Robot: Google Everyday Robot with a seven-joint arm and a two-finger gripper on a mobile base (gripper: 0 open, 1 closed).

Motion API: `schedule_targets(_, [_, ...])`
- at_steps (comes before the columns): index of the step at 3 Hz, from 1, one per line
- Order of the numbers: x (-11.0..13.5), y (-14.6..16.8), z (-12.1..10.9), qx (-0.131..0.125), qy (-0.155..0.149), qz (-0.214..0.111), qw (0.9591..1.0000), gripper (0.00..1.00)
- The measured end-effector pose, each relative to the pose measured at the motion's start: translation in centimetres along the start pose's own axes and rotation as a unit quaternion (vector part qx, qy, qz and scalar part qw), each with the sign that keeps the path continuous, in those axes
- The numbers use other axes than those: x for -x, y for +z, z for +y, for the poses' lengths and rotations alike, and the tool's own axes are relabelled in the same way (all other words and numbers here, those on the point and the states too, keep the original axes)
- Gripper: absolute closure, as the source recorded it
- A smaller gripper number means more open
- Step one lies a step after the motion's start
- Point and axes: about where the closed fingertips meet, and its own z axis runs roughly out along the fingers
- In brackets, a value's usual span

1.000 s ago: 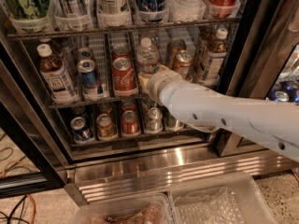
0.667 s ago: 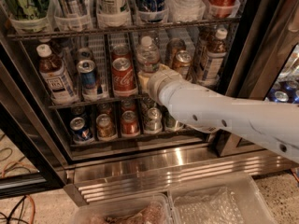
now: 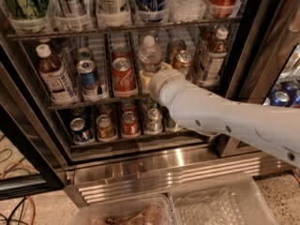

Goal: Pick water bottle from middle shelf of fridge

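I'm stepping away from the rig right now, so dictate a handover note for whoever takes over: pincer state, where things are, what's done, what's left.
Pincer: inside the fridge, at the lower part of the water bottle; the arm hides the grip.
Water bottle: upright in its lane on the middle shelf, just right of the red cola can.
Done: the reach into the fridge, with the pincer at the bottle.
Left: confirm the grasp, lift the bottle off the shelf, draw it out of the fridge.
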Motion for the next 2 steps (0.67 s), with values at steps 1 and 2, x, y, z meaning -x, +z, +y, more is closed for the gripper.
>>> schedule_targets(1, [0.5, -0.7, -0.2, -0.007, -0.006, -0.009, 0.9999, 1.00])
schedule_targets(2, [1.9, -2.0, -0.7, -0.022, -0.015, -0.026, 0.9993, 1.00])
